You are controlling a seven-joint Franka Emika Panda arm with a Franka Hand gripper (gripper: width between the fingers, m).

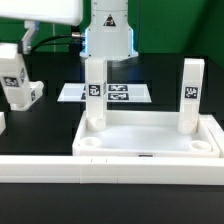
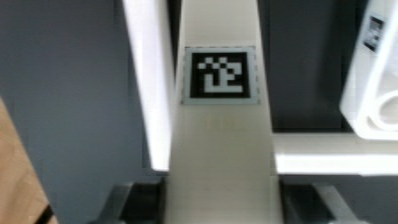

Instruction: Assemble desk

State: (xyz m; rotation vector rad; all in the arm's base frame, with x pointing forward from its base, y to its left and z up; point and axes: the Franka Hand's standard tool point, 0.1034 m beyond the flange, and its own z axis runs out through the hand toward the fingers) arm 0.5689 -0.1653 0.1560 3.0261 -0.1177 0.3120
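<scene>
Black tabletop, matte, carrying every item.

1. Gripper: jaws partly apart, clamped on both flanks of the held leg. The leg is white and square, with its tag facing the wrist camera. It sits toward the exterior view's left, well apart from the desk top. Its lower end is clear of the table.
2. Desk top: rimmed tray. The left standing leg and right standing leg are upright in its far corners. The near sockets are vacant.
3. Marker board: flat, behind the tray.
4. Rail: low, along the tray's near side.

Hazards, as judged: the leg may twist in the grip and so jam askew at a socket. A low carry could clip the left standing leg or the tray rim, both of which lie in the path.
</scene>
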